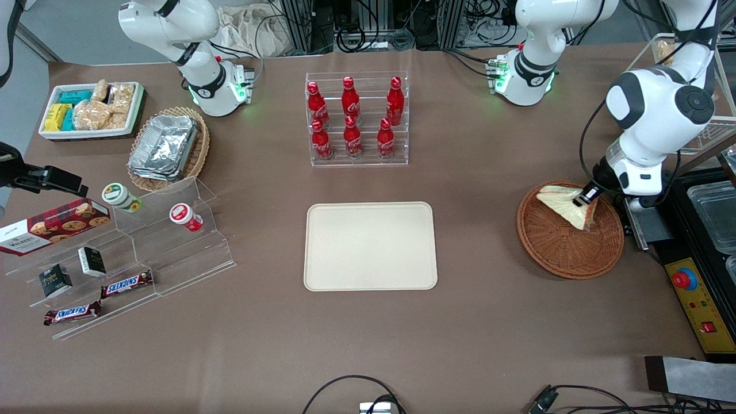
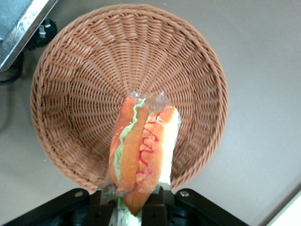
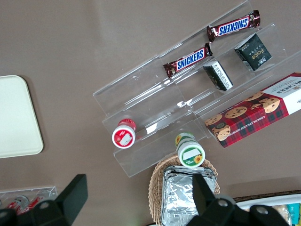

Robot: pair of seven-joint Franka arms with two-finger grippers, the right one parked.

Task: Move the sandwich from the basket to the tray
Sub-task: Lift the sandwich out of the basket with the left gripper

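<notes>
The clear-wrapped sandwich (image 1: pixel 563 206) is a pale wedge with an orange-red and green filling edge (image 2: pixel 143 150). My left gripper (image 1: pixel 585 198) is shut on it and holds it just above the reddish-brown wicker basket (image 1: pixel 560 253), over the part of the basket farther from the front camera. In the left wrist view the gripper (image 2: pixel 134 202) pinches the wedge's end, with the basket (image 2: pixel 80 94) below it. The cream-beige tray (image 1: pixel 370 246) lies flat at the table's middle, toward the parked arm from the basket, and nothing lies on it.
A clear rack of red cola bottles (image 1: pixel 356 118) stands farther from the front camera than the tray. A control box with a red button (image 1: pixel 684 280) and black equipment sit beside the basket at the working arm's end. Snack shelves (image 1: pixel 115 253) and a foil-container basket (image 1: pixel 167 148) are at the parked arm's end.
</notes>
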